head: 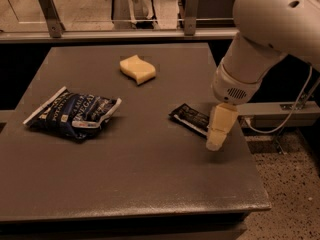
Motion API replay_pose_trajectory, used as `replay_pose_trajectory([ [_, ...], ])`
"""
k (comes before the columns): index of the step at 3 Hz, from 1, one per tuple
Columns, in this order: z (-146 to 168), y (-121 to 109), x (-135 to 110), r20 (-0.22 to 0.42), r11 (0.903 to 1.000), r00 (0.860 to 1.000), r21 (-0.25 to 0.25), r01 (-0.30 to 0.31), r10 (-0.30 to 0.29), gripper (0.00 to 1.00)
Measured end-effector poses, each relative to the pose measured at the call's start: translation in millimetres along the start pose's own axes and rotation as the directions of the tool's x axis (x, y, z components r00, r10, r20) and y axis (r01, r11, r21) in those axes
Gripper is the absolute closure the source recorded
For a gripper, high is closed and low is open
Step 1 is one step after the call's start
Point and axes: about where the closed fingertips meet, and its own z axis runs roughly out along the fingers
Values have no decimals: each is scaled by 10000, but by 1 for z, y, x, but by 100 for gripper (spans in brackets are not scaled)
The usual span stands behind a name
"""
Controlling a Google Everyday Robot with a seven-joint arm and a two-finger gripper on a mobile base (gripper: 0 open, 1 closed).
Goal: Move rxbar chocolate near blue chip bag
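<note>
Dark grey table (125, 184) is carrying all three objects, and the rxbar chocolate (189, 118) is lying flat on its right half, slanting from upper left to lower right, well apart from its target. The gripper (216, 141) is hanging at the bar's right end and hiding that end from view; it is spread wide, but whether it is touching the wrapper cannot be told. The step in hand is judged to be the approach to the grasp. A good grasp is likely calling for the gripper to centre over the bar and close across its narrow width, since the glossy wrapper is lying thin against the surface and may be sliding under a glancing contact. The blue chip bag (72, 113) is resting crinkled near the left edge, so the carry should be running leftward, passing in front of the pale yellow sponge (137, 69) sitting near the far edge. Beyond the table a metal rail (115, 34) is crossing the view, and speckled floor (290, 184) is showing at the right.
</note>
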Motion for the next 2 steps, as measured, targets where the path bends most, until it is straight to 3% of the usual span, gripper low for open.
replay_pose_trajectory([
  [1,23,-3,-4,112,9998,9999,-203,-87,89,16],
  [2,35,-5,-6,167,9992,9996,-332,-200,206,40],
])
